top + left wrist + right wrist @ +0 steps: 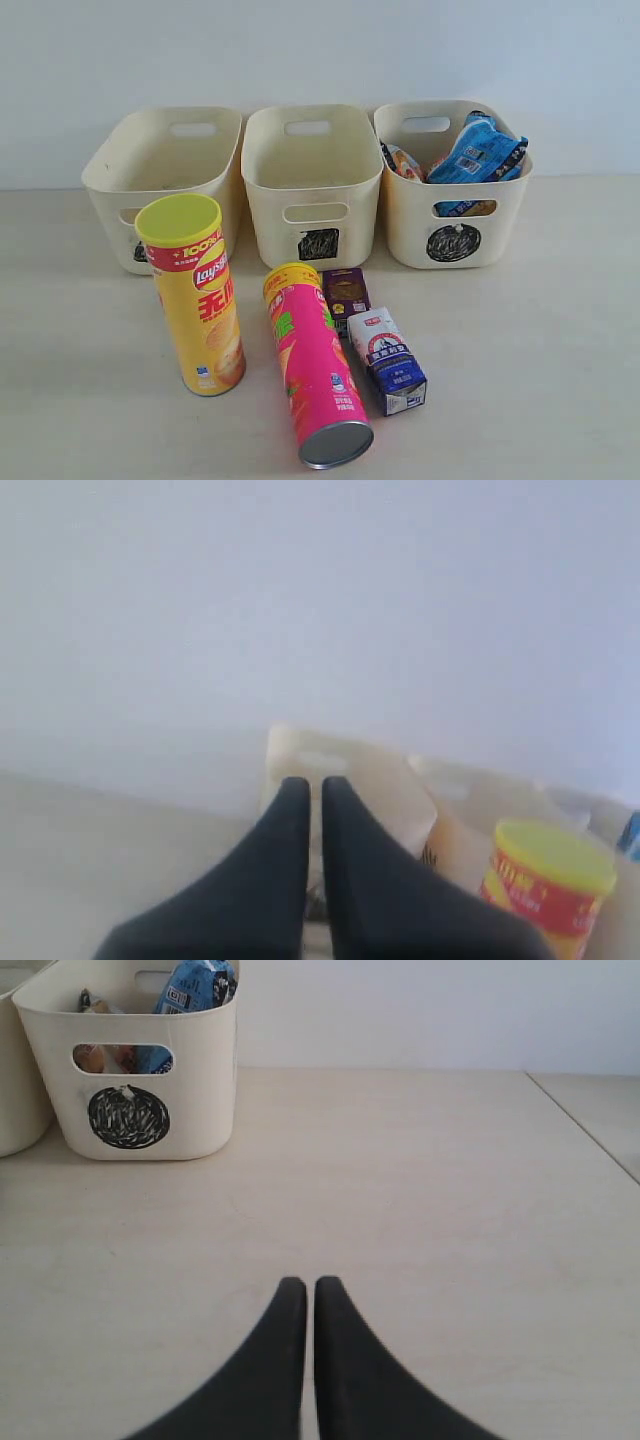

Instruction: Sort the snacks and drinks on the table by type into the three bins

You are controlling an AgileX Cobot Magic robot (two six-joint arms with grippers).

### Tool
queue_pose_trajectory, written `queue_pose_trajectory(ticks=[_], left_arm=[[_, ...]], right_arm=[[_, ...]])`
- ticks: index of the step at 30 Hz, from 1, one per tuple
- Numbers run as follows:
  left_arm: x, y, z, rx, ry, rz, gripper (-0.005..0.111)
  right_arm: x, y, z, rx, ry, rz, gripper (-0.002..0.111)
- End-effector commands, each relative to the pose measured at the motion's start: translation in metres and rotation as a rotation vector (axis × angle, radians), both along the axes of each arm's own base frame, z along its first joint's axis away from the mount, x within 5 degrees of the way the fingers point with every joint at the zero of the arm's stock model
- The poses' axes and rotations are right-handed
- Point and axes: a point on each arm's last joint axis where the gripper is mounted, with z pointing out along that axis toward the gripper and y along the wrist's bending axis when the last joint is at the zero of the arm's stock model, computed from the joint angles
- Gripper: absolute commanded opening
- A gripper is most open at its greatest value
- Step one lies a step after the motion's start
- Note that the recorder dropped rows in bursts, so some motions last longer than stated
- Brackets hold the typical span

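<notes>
Exterior view: you have three bins in a row at the back of the tabletop (540,350). The circle-marked right bin (455,215) holds the blue packet (478,152) and the orange-white packet (403,163). The yellow tube (195,300) stands upright before the left bin (165,150). The pink tube (312,365) lies beside it, silver end nearest the camera, with the purple carton (346,297) and the blue-and-white carton (388,360) just to its right.

Left wrist view: your left jaws are pressed together and empty, with the yellow tube (545,880) ahead.

Right wrist view: your right jaws are closed on nothing above the tabletop (430,1190), well apart from the right bin (140,1070).
</notes>
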Motion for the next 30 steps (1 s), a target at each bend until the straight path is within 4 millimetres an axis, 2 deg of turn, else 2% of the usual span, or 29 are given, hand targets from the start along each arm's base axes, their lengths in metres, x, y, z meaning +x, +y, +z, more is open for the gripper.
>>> queue_pose_trajectory(ticks=[1, 5, 10, 16, 22, 26, 30], left_arm=[[-0.004, 0.001, 0.015, -0.025, -0.164, 0.01, 0.004], [-0.001, -0.003, 0.023, 0.063, -0.207, -0.009, 0.004], [0.016, -0.007, 0.05, 0.068, -0.187, -0.048, 0.004], [0.063, -0.013, 0.09, 0.142, -0.068, -0.077, 0.004], [0.113, -0.026, 0.096, 0.206, 0.093, -0.196, 0.004], [0.137, -0.041, 0.089, 0.295, 0.16, -0.363, 0.004], [0.151, -0.054, 0.083, 0.375, 0.215, -0.525, 0.004]], right_arm=[[0.0, 0.0, -0.001, -0.001, -0.006, -0.002, 0.0], [0.0, 0.0, -0.001, -0.001, -0.006, -0.002, 0.0], [0.0, 0.0, -0.001, 0.001, -0.006, -0.002, 0.0], [0.0, 0.0, -0.001, 0.001, -0.006, -0.002, 0.0], [0.0, 0.0, -0.001, 0.001, -0.006, -0.002, 0.0], [0.0, 0.0, -0.001, 0.001, -0.006, -0.002, 0.0], [0.0, 0.0, -0.001, 0.001, -0.006, -0.002, 0.0]])
